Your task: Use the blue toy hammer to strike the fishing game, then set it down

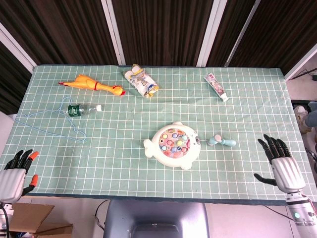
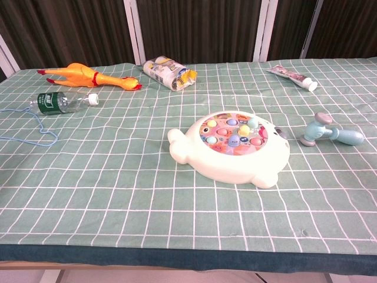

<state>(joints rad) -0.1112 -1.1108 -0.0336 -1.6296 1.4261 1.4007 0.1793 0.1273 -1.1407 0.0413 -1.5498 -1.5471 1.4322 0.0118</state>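
The blue toy hammer (image 1: 221,142) (image 2: 328,133) lies flat on the green checked cloth, just right of the fishing game (image 1: 172,145) (image 2: 232,147), a white fish-shaped toy with coloured fish on top. My right hand (image 1: 279,161) hovers near the table's right front corner, fingers spread, holding nothing, well right of the hammer. At the left front corner my left hand (image 1: 16,171) is likewise spread and empty. Neither hand shows in the chest view.
At the back lie a yellow rubber chicken (image 1: 92,86) (image 2: 88,76), a snack packet (image 1: 141,82) (image 2: 168,72) and a tube (image 1: 217,86) (image 2: 291,77). A plastic bottle (image 1: 81,109) (image 2: 62,102) and a blue wire hanger (image 1: 54,119) sit at the left.
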